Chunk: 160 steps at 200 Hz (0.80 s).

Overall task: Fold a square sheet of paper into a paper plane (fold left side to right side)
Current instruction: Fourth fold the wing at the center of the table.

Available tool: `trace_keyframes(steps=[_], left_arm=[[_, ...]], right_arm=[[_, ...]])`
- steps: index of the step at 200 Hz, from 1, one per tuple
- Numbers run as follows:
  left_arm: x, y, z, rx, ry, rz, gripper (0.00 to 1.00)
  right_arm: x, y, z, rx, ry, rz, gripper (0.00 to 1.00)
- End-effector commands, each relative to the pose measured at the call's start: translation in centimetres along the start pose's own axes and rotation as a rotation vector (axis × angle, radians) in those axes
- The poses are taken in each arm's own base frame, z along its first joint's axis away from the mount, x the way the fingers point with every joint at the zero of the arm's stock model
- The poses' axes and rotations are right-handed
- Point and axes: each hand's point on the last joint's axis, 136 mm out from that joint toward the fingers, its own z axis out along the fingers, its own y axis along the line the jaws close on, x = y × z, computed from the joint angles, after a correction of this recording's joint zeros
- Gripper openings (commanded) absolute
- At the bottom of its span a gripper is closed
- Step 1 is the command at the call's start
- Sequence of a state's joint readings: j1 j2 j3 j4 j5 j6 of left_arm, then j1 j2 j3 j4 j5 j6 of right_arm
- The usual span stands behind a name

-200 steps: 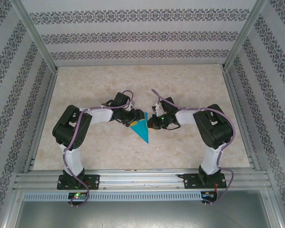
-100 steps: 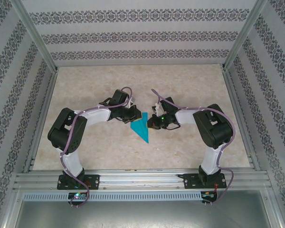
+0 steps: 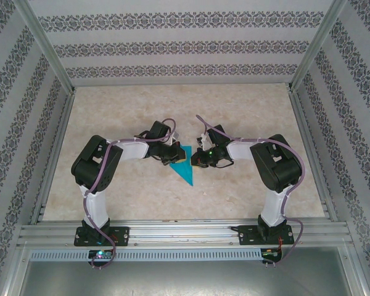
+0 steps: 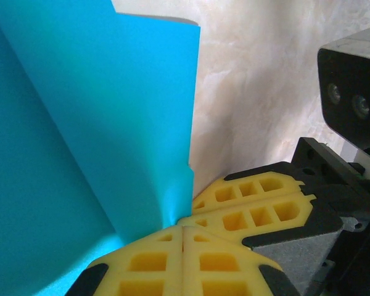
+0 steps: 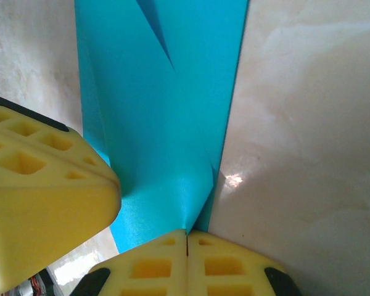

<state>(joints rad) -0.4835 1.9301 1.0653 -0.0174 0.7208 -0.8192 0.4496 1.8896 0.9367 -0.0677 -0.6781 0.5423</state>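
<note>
Paper [image 4: 80, 135]: thin, matt teal, smooth, soft creases, no gloss. Left gripper [image 4: 183, 233] and right gripper [image 5: 186, 235]: yellow pads, matt, rubbery-looking, moulded with square pockets, edged in black plastic. Housing [image 4: 302, 246] behind the pads: black plastic with a fine grainy texture. Table [image 3: 246, 111]: beige marble-look top, smooth, slight sheen, catches a highlight by the paper. Frame rails [image 3: 172, 231]: bare silver metal, brushed. Arm shells [image 3: 95, 206]: white plastic, semi-gloss. Walls [image 3: 185, 46]: matt patterned covering.
</note>
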Motion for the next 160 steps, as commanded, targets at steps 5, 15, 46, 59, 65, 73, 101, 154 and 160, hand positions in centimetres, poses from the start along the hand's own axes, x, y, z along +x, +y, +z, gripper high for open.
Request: trace_keyframes(steps=[5,15,46,59,65,73,101,154,160], left_arm=[[0.3,0.7,0.9,-0.023,0.015,-0.001,0.04],[0.3,1.0,1.0,-0.032,0.014,-0.007,0.04],[0.5,1.9,1.0,-0.073,0.018,-0.010,0.03],[0.5,2.2,1.0,-0.084,0.016,-0.013,0.03],[0.5,2.3,1.0,-0.088,0.017,-0.014,0.03],[0.6,2.5,1.0,-0.096,0.017,-0.016,0.03],[0.8,3.0,1.0,-0.117,0.019,-0.016,0.03],[1.2,4.4,1.5,-0.143,0.032,-0.039,0.02],[1.3,4.6,1.5,-0.150,0.034,-0.042,0.02]], right_arm=[[2.7,-5.8,1.5,0.220,0.069,0.059,0.00],[2.8,-5.8,1.5,0.224,0.072,0.055,0.00],[2.9,-6.0,1.5,0.235,0.079,0.055,0.00],[3.0,-6.1,1.5,0.239,0.084,0.055,0.00],[3.0,-6.1,1.6,0.240,0.086,0.057,0.00],[3.0,-6.2,1.6,0.243,0.086,0.058,0.00],[3.0,-6.2,1.6,0.244,0.087,0.058,0.00],[2.5,-5.2,1.3,0.216,0.072,0.051,0.00],[2.4,-5.0,1.2,0.209,0.067,0.049,0.00]])
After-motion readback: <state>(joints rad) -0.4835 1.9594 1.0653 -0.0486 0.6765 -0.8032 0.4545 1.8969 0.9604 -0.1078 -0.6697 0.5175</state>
